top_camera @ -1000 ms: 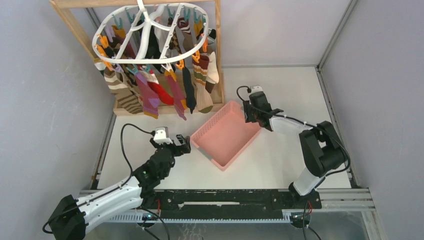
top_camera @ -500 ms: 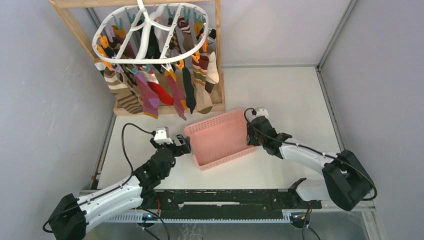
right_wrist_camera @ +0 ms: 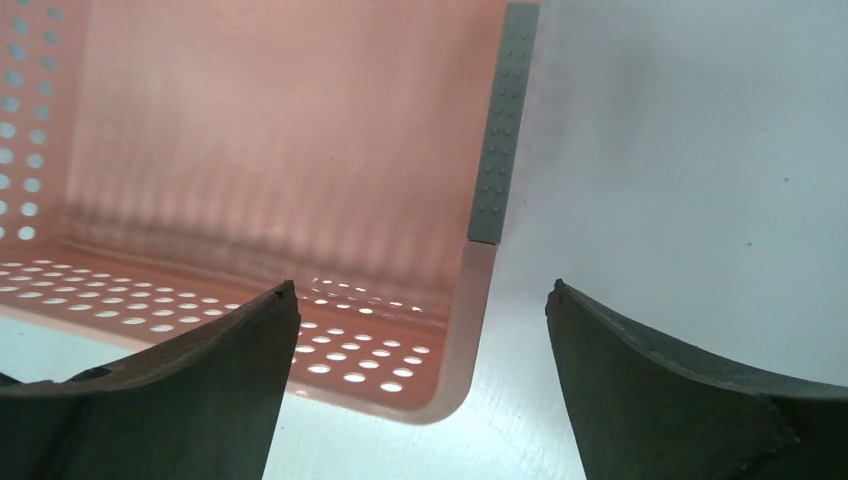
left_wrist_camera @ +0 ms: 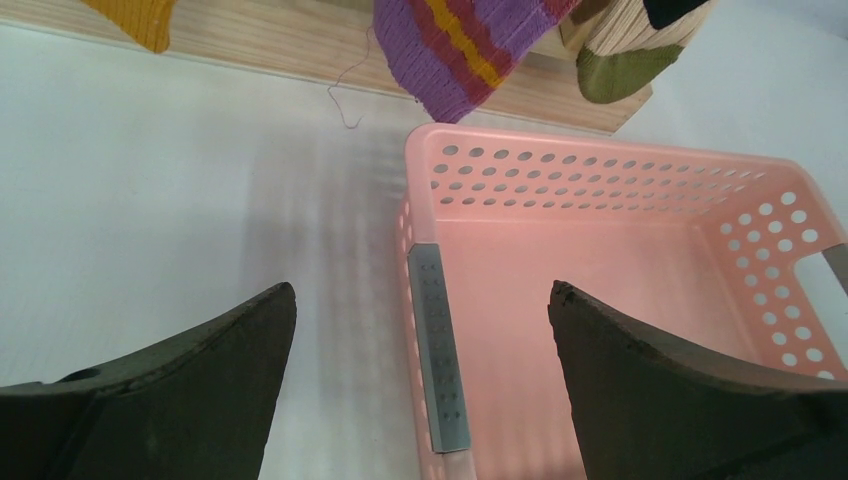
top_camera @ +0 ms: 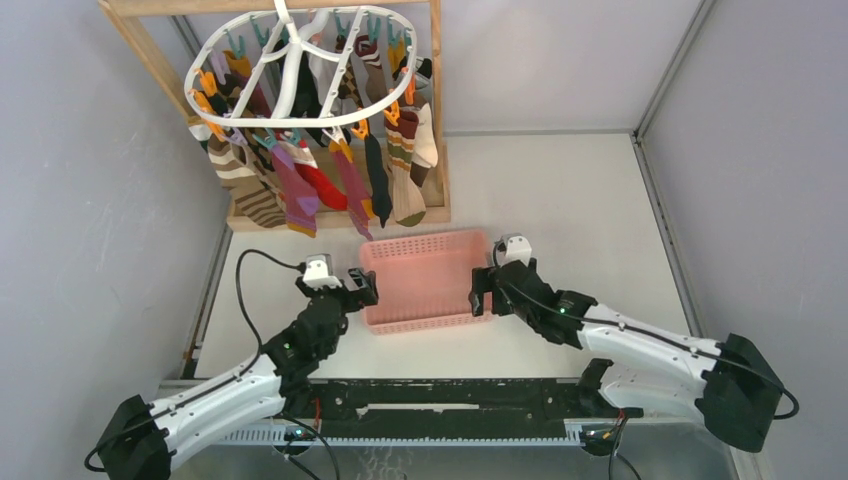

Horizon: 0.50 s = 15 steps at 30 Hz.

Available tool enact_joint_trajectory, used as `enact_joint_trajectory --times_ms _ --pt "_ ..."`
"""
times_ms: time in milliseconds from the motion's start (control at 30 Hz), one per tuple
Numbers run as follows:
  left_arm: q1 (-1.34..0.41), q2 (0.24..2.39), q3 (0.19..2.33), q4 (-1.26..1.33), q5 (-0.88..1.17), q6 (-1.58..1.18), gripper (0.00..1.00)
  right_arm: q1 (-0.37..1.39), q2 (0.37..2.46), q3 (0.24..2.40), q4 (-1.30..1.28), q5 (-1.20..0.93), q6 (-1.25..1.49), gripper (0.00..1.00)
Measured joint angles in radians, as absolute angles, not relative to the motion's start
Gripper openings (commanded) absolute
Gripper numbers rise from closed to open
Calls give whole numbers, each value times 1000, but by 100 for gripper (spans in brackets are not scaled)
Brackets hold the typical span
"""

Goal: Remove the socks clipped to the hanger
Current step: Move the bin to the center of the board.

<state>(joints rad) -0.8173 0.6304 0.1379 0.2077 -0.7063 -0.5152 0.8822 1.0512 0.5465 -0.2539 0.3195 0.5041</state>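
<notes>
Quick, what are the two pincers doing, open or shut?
Left pincer: open, holding nothing.
Right pincer: open, holding nothing.

pink basket (top_camera: 420, 252): 1, between left gripper (top_camera: 368, 288) and right gripper (top_camera: 478, 296)
hanger (top_camera: 300, 121): 1, beyond both grippers
socks (top_camera: 300, 190): over ten, overlapping, exact count unclear
wooden stand (top_camera: 438, 90): 1
</notes>
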Motion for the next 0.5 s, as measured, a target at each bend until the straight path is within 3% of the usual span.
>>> enact_joint_trajectory --times_ms 267,433,500 --pt "-815 608 138 197 -730 -515 100 760 982 654 -291 335 464 100" --pt "-815 616 138 198 -749 -512 100 543 1147 838 -232 173 412 100" --pt "-814 621 138 199 -756 -507 100 493 1267 936 -209 115 397 92"
